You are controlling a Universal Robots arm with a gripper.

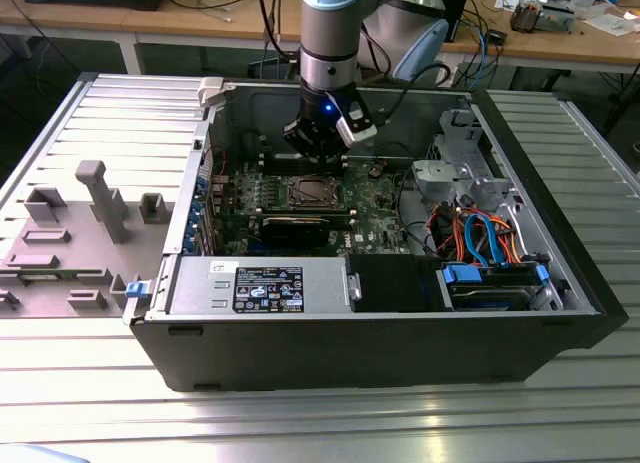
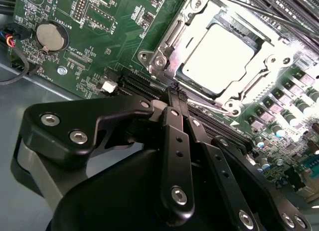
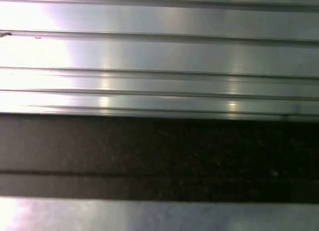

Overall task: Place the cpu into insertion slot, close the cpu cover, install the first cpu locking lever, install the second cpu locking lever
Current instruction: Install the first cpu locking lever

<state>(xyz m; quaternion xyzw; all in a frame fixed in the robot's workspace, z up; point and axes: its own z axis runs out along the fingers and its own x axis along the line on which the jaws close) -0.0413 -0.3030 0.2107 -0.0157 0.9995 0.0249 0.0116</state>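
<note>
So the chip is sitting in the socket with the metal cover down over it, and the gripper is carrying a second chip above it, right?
Not quite. The chip is in the socket with the cover down over it, but the gripper carries nothing: in the second wrist view its fingers meet at bare tips, close beside the cover.

Arm (image 1: 328, 33) upright, gripper (image 2: 175, 90) low (fingers pressed together, holding nothing).

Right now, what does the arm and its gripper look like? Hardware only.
In the exterior view the arm is a grey cylinder with a light blue band at the top and a darker collar below. A small blue light glows near the wrist, beside a white block. The gripper in the second wrist view is matte black, with flat linkage bars held by silver screws.
</note>
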